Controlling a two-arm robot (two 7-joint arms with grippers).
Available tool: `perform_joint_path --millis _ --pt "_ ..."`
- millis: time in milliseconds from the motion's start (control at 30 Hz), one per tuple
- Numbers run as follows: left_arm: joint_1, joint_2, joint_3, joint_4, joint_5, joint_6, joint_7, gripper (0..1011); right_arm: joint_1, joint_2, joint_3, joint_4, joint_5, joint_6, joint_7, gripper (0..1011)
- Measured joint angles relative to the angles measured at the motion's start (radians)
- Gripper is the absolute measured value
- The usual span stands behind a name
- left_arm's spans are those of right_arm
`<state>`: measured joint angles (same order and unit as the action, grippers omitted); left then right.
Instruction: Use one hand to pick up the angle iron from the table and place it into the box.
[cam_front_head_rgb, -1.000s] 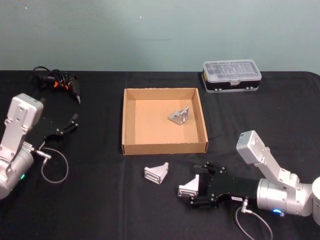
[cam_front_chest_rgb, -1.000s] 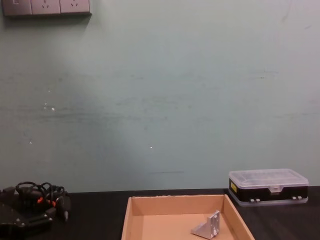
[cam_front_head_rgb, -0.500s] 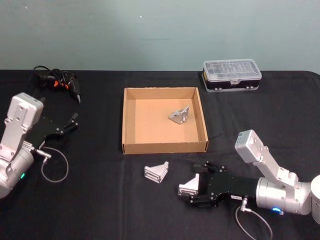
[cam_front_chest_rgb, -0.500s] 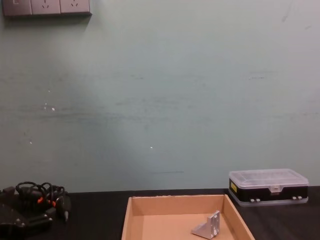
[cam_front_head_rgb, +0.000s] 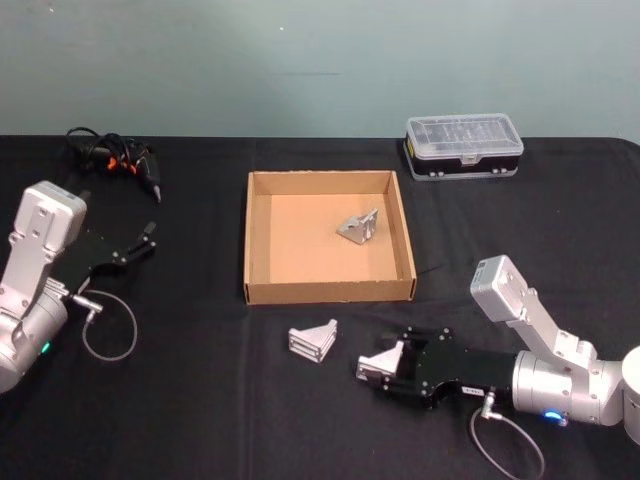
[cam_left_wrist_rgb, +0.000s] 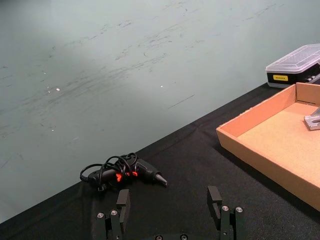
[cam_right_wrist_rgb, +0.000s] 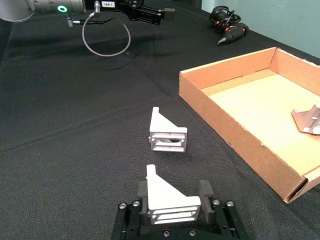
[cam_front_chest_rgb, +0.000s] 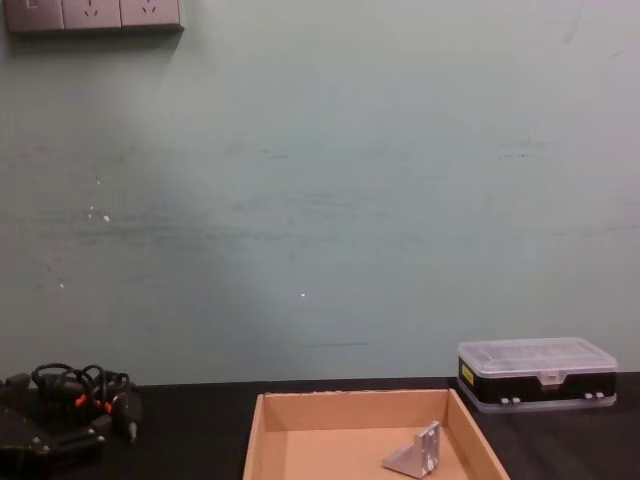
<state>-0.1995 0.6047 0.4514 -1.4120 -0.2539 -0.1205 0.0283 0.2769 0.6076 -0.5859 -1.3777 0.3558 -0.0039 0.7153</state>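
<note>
starting at the near edge, the right gripper (cam_front_head_rgb: 382, 373) lay low over the table (cam_front_head_rgb: 200, 420) on the robot's right side, its arm reaching in toward the centre. its fingers (cam_right_wrist_rgb: 204, 192) were drawn in against the two flanks of the first angle iron (cam_right_wrist_rgb: 169, 198), a pale triangular bracket held upright between them. it could not be told whether the bracket's foot touched the black cloth or sat just clear of it.

just beyond it, and a little toward the robot's left, the second angle iron (cam_front_head_rgb: 313, 343) stood on the table by itself, apart from the gripper and short of the box (cam_front_head_rgb: 250, 235).

the box sat in the middle of the table, open at the top. the third angle iron (cam_front_head_rgb: 358, 228) lay on its floor toward the far right corner, leaning on one face.

level with the box at the left edge, the left gripper (cam_left_wrist_rgb: 169, 200) was parked above the table. its fingers were spread wide with nothing between them, and a loop of grey cable (cam_front_head_rgb: 108, 330) lay beside its arm.

further back on the left lay a black hand tool with orange marks (cam_front_head_rgb: 125, 167), tangled in its own cord. at the far right stood a black case with a clear lid (cam_front_head_rgb: 463, 148), lid down, just past the box's far right corner. behind the table rose a pale green wall (cam_front_chest_rgb: 320, 200).
</note>
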Motion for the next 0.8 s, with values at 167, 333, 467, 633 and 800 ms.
perform_joint_path --millis 167,333,467,633,800 --pt "0.0 0.0 0.0 0.0 0.0 0.0 0.0 1011 0.0 0.0 0.0 -0.001 0.0 0.0 0.0 543" --pt "0.0 0.0 0.0 0.0 0.0 0.0 0.0 1011 0.0 0.001 0.0 -0.001 0.001 0.0 0.0 543" --pt "0.0 0.0 0.0 0.0 0.0 0.0 0.0 1011 0.0 0.001 0.0 -0.001 0.001 0.0 0.0 543" --pt "0.0 0.0 0.0 0.0 0.0 0.0 0.0 1011 0.0 0.001 0.0 -0.001 0.001 0.0 0.0 543" --pt "0.0 0.0 0.0 0.0 0.0 0.0 0.0 1011 -0.003 0.003 0.005 -0.012 0.001 -0.008 0.0 543"
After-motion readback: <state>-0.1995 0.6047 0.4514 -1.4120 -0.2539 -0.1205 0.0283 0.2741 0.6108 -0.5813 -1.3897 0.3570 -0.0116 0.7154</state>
